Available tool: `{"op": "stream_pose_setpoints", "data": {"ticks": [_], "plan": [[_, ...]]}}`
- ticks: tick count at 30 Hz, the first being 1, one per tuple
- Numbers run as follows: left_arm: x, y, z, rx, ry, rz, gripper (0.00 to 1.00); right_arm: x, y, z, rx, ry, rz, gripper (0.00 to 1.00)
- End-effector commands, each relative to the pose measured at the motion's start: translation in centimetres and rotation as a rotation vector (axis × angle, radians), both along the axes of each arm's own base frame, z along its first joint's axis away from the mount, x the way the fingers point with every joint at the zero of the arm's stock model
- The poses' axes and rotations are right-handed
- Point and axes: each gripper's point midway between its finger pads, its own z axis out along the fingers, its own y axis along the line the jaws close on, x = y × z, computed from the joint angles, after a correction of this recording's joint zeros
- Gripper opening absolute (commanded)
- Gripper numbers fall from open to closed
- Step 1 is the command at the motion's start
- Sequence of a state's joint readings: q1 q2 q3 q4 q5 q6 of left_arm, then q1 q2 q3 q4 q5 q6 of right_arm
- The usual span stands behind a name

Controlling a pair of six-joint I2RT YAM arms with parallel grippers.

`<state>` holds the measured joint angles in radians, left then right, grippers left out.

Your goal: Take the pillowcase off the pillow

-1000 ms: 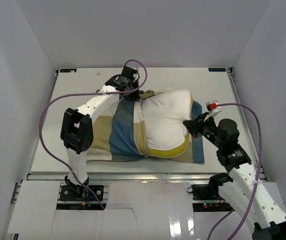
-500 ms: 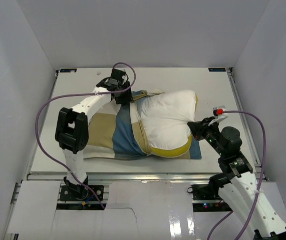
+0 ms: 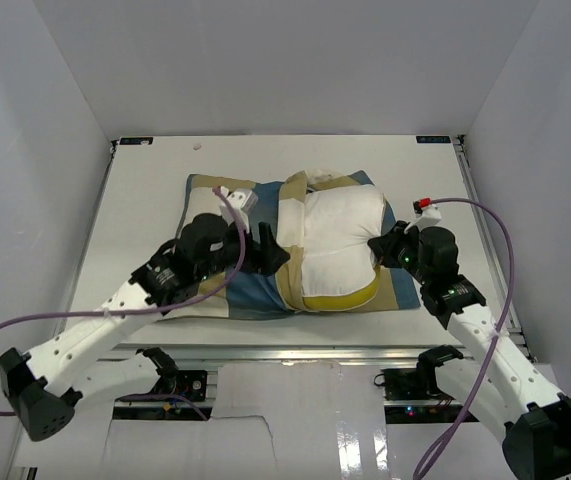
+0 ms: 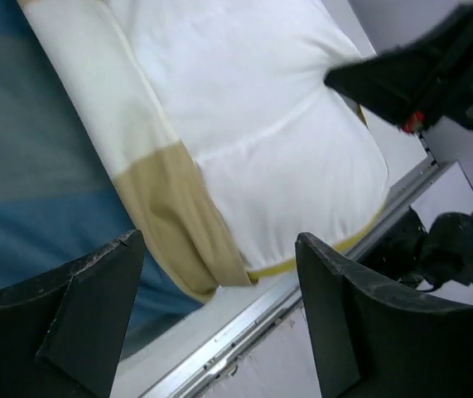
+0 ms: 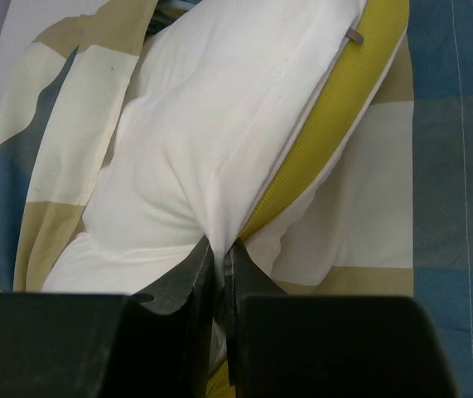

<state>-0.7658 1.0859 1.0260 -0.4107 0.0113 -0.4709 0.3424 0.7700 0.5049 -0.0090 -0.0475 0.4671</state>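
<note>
Bench: pale and flat; it carries the pillowcase and the pillow at its middle.
Pillowcase: checked in blue, tan and cream, spread left to right. Its upper layer ends in a bunched tan-and-cream edge running near to far along the pillow's left side. Its lower layer lies flat beneath the pillow and shows beyond it on the right.
Contents of pillowcase: the pillow's left end passes under the bunched edge. How far it reaches inside is hidden.
Pillow: white and plump, with a yellow band on its near-right edge. Most of it lies uncovered on the right half of the pillowcase.
Left hand: wide open and holding nothing. It is over the blue-and-tan part of the pillowcase, just left of the bunched edge, with the pillow immediately to its right. In its wrist view the two fingers frame the tan edge and the white pillow beyond.
Right hand: at the pillow's right end, fingers pressed together on a fold of white fabric beside the yellow band.
Hands: on opposite sides of the pillow, left and right.
</note>
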Motion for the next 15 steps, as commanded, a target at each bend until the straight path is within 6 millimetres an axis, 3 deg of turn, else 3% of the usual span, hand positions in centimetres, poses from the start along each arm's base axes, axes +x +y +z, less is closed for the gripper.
{"op": "stream_pose_setpoints", "data": {"ticks": [1,2,6,12,15], "plan": [[-2.4,0.8,-4.3,-0.014,0.062,0.021,0.83,2.9,0.7,6.5,0.105,-0.136,-0.048,0.08],[-3.5,0.9,-6.6,-0.010,0.103,0.004,0.83,3.4,0.9,6.1,0.103,-0.117,-0.052,0.08],[-5.9,-0.9,-9.1,-0.070,0.160,-0.104,0.83,4.3,1.3,7.2,0.139,-0.112,-0.065,0.08],[-6.2,-2.0,-12.6,0.005,0.211,-0.088,0.83,4.6,1.6,8.0,0.183,-0.103,-0.072,0.08],[-5.2,-1.9,-13.8,0.037,0.215,-0.019,0.83,4.6,1.7,8.1,0.196,-0.107,-0.074,0.08]]}}
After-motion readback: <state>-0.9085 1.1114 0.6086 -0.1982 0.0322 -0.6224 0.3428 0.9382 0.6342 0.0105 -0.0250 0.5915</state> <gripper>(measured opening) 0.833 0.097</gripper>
